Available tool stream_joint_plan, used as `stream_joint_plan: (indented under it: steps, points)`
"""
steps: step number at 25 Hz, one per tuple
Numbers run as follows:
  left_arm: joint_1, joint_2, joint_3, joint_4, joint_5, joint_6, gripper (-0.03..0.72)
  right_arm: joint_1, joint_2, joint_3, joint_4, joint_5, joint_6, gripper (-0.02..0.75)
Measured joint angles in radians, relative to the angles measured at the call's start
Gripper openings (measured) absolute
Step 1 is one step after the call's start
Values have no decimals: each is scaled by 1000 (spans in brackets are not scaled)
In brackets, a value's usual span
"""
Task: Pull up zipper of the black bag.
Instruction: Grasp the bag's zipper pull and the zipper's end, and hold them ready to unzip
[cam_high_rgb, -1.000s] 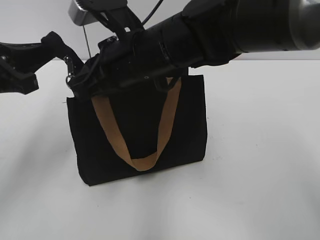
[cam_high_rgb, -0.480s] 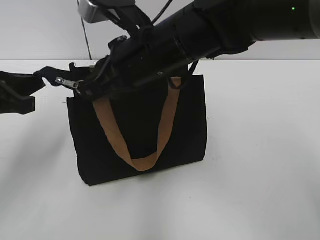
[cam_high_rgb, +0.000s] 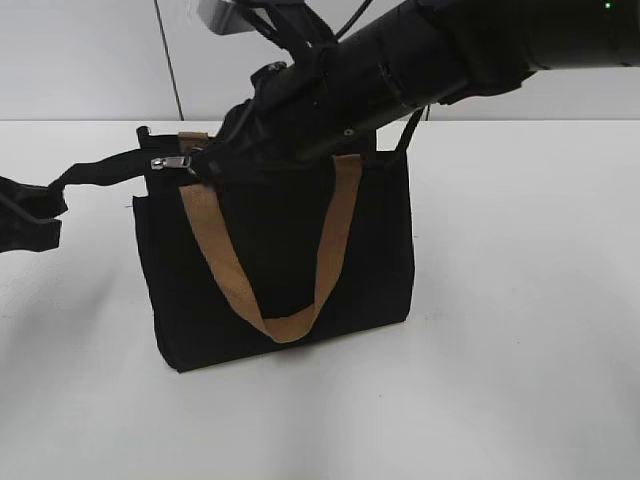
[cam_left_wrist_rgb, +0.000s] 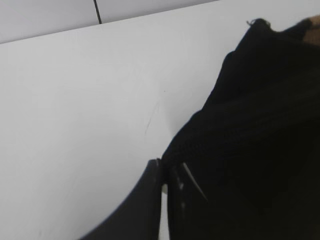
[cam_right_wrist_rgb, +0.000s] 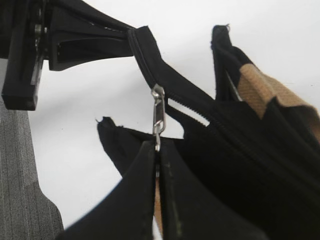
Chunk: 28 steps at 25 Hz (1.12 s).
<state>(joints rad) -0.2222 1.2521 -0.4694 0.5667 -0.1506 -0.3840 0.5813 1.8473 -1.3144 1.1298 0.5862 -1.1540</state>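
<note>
While the black bag (cam_high_rgb: 280, 260) stands on a white table (cam_high_rgb: 520, 300), both tools pinch its zipper (cam_right_wrist_rgb: 158, 115).

- The black bag (cam_high_rgb: 280, 250) is seen in plain black fabric, unpatterned.
- Its strap handles (cam_high_rgb: 335, 235) are coloured tan-brown, with a woven texture shown in the right wrist view.
- The zipper (cam_right_wrist_rgb: 159, 115) pull is rendered silvery-grey against a black zip line.
- The tabletop (cam_high_rgb: 520, 300) is plain white.
- Both arms are finished in black.

Materials and finish
Black bag (cam_high_rgb: 280, 260): matt woven cloth; strap (cam_high_rgb: 335, 240) coarse tan webbing. Zipper (cam_right_wrist_rgb: 158, 116) pull: shiny metal. Surface (cam_high_rgb: 500, 350): smooth, matt white.
</note>
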Motion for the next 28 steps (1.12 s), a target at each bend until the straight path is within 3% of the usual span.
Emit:
stream_joint_plan:
  steps: [8,22,28]
  points:
    - [0,0,0,-20,11,0,-6,-119,-24,0,-28,76,28,-1]
    - [0,0,0,-23,12,0,-6,-362,-87,0,-264,261,217,-1]
    - [-1,0,0,-39,5,0,-6,-380,-87,0,-261,297,242,-1]
